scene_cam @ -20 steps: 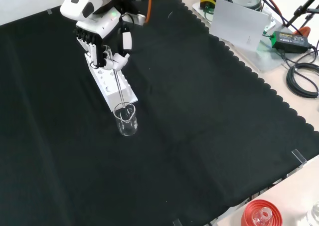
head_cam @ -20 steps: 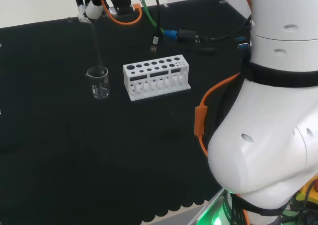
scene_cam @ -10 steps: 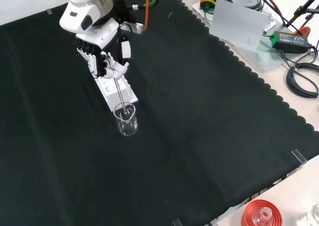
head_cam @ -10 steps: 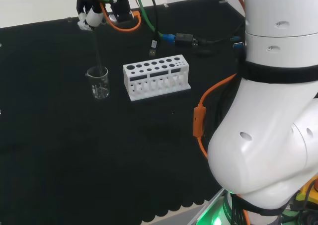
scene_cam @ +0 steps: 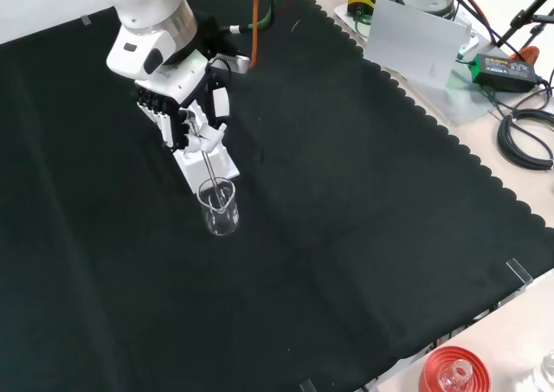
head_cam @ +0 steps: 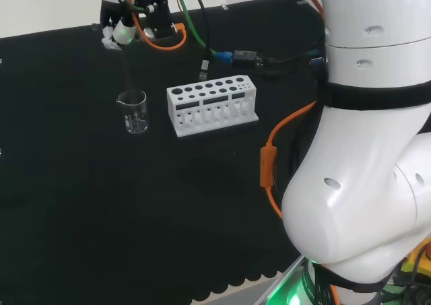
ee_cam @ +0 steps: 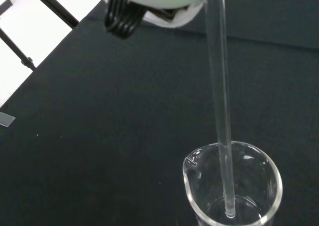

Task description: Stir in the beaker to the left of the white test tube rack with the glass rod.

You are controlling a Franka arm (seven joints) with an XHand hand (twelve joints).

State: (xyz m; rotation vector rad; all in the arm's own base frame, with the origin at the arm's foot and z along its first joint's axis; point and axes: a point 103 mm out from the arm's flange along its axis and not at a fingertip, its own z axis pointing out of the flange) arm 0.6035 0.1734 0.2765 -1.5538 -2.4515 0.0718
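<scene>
One clear beaker (scene_cam: 221, 207) stands nearest me in the front view, upright on the black-clothed worktop (scene_cam: 346, 193), directly below the fingers (scene_cam: 201, 134). I see the glass rod (scene_cam: 210, 177) running down from those fingers into the beaker's mouth, tilted only slightly off vertical. From the wrist view, the rod (ee_cam: 221, 111) passes inside the rim, and its lower tip sits near the bottom of the beaker (ee_cam: 233, 186), roughly in the middle. I cannot tell whether the tip touches the glass floor, nor whether the beaker holds any liquid.

Just behind the beaker in the front view, partly hidden under the hand (scene_cam: 186, 115), I can see the near end of the white test tube rack (scene_cam: 208, 163). The fingers are curled and pinching the upper end of the rod, with the hand held above both beaker and rack.

Over the arm in the head view, the beaker (head_cam: 135, 112) sits to the left of the rack (head_cam: 212, 105), apart from it, and the hand (head_cam: 121, 29) is high above the beaker, with the rod (head_cam: 126, 69) showing only faintly beneath it.
</scene>
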